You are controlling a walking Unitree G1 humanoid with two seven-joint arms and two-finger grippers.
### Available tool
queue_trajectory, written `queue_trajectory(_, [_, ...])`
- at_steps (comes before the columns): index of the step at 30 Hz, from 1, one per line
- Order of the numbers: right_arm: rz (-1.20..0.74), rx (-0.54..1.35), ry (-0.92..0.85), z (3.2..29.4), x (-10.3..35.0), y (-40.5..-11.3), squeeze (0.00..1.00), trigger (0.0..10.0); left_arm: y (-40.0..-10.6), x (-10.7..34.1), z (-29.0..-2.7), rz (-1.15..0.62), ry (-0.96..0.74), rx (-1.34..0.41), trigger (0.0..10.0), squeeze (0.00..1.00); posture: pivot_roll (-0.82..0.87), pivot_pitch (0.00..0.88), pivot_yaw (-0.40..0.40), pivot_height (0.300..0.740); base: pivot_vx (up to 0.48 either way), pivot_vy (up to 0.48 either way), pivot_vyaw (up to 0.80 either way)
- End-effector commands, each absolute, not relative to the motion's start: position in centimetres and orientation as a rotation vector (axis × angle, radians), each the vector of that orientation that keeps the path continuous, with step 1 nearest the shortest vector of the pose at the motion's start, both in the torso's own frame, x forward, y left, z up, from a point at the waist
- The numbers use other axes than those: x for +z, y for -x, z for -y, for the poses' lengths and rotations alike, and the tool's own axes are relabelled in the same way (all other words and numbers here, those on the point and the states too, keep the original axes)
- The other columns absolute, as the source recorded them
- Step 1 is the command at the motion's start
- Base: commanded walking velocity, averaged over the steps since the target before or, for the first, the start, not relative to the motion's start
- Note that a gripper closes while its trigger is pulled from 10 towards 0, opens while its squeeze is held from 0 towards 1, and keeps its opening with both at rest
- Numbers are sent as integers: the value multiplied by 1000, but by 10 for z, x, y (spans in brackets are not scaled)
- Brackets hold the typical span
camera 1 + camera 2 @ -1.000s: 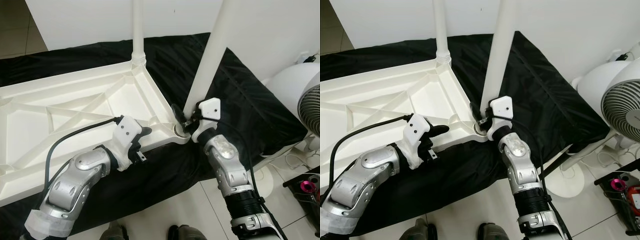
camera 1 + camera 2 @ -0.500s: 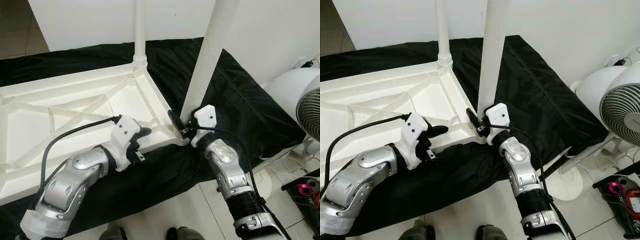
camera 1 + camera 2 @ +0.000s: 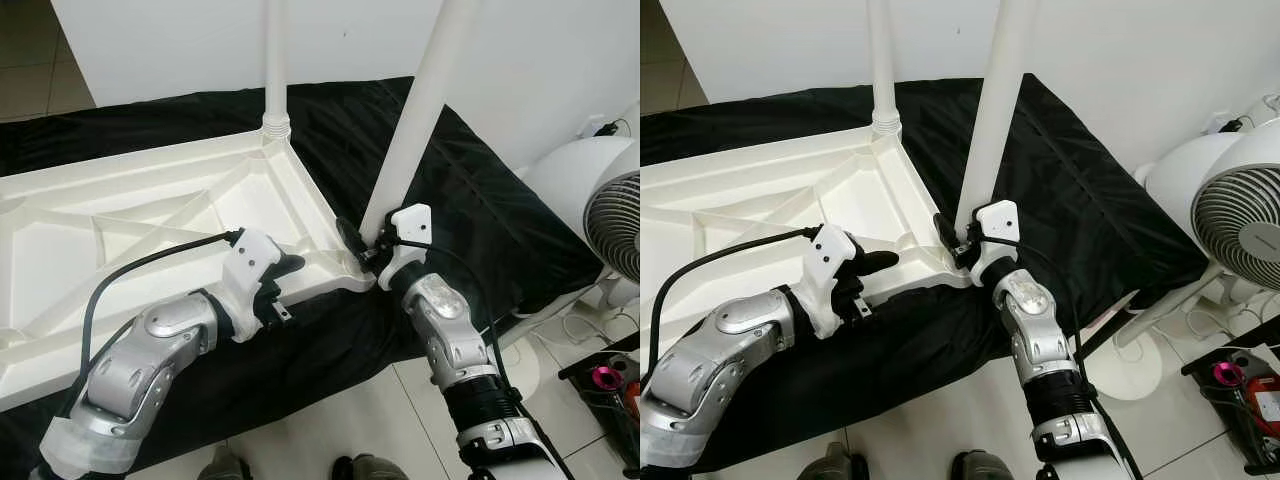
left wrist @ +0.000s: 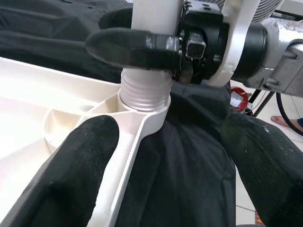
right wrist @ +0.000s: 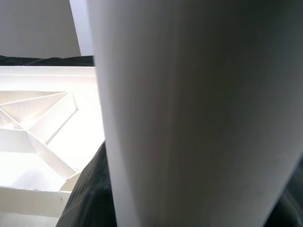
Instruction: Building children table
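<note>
The white children's table top [image 3: 130, 220] lies upside down on a black cloth [image 3: 490, 210]. One white leg [image 3: 275, 60] stands upright in its far corner socket. A second white leg [image 3: 420, 110] leans slightly in the near right corner socket [image 4: 144, 116], with its threaded end [image 4: 144, 90] showing above the socket. My right gripper [image 3: 362, 238] is shut on this leg just above the socket, one finger [image 4: 128, 47] wrapped across it. My left gripper [image 3: 285, 275] is open at the table's near rim, one finger [image 4: 71, 175] over the ribbed underside and the other over the cloth.
A white standing fan [image 3: 605, 200] is close on the right, with its base and cables on the tile floor. A pink item [image 3: 610, 378] lies at the right edge. A white wall backs the cloth. My feet [image 3: 225, 465] stand at the cloth's near edge.
The view has shifted a little. My right gripper has stayed clamped on the near leg, whose lean has changed slightly. The left gripper has held its place at the rim.
</note>
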State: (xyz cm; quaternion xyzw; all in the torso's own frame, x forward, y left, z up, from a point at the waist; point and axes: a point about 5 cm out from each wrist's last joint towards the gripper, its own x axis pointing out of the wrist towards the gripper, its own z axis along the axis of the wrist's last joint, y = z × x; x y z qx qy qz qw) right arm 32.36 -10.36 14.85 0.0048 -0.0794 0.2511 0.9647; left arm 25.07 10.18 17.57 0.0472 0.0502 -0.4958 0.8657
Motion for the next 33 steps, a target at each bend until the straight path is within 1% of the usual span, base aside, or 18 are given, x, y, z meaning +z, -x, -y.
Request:
queue_trajectory(1, [51, 493, -40, 106, 128, -323, 0, 10000, -249, 179, -100, -98, -95, -1071, 10000, 0, -51, 102, -24, 740, 0, 0, 0])
queue_trajectory(7, [46, 484, -49, 108, 129, -324, 0, 10000, -249, 180, -102, -100, -97, -1065, 10000, 0, -50, 107, -25, 740, 0, 0, 0])
queue_trajectory(10, [46, 446, -70, 111, 129, -325, 0, 10000, -249, 180, -102, -101, -97, -1060, 10000, 0, -48, 109, -25, 740, 0, 0, 0])
queue_trajectory(14, [79, 396, -62, 107, 134, -324, 0, 10000, -249, 181, -103, -101, -96, -1059, 10000, 0, -48, 109, -25, 740, 0, 0, 0])
queue_trajectory(17, [99, 316, -72, 106, 136, -324, 0, 10000, -249, 181, -103, -103, -96, -1060, 10000, 0, -50, 108, -23, 740, 0, 0, 0])
queue_trajectory(21, [103, 259, -83, 106, 137, -325, 0, 10000, -249, 181, -103, -103, -96, -1061, 10000, 0, -50, 108, -23, 740, 0, 0, 0])
queue_trajectory(22, [108, 118, -106, 106, 138, -325, 0, 10000, -249, 181, -102, -103, -94, -1062, 10000, 0, -52, 110, -24, 740, 0, 0, 0])
queue_trajectory(23, [108, 78, -113, 105, 138, -325, 0, 10000, -249, 181, -101, -103, -93, -1063, 10000, 0, -52, 110, -24, 740, 0, 0, 0])
queue_trajectory(24, [108, 78, -113, 105, 138, -325, 0, 10000, -249, 181, -101, -103, -93, -1063, 10000, 0, -52, 110, -24, 740, 0, 0, 0])
queue_trajectory(25, [100, -18, -111, 106, 138, -325, 0, 10000, -249, 181, -101, -103, -91, -1063, 10000, 0, -53, 110, -24, 740, 0, 0, 0])
queue_trajectory(26, [98, -39, -110, 106, 138, -325, 0, 10000, -249, 181, -101, -103, -90, -1063, 10000, 0, -53, 110, -24, 740, 0, 0, 0])
queue_trajectory(33, [125, 27, -143, 96, 146, -325, 0, 10000, -249, 181, -100, -100, -82, -1062, 10000, 0, -49, 105, -34, 740, 0, 0, 0])
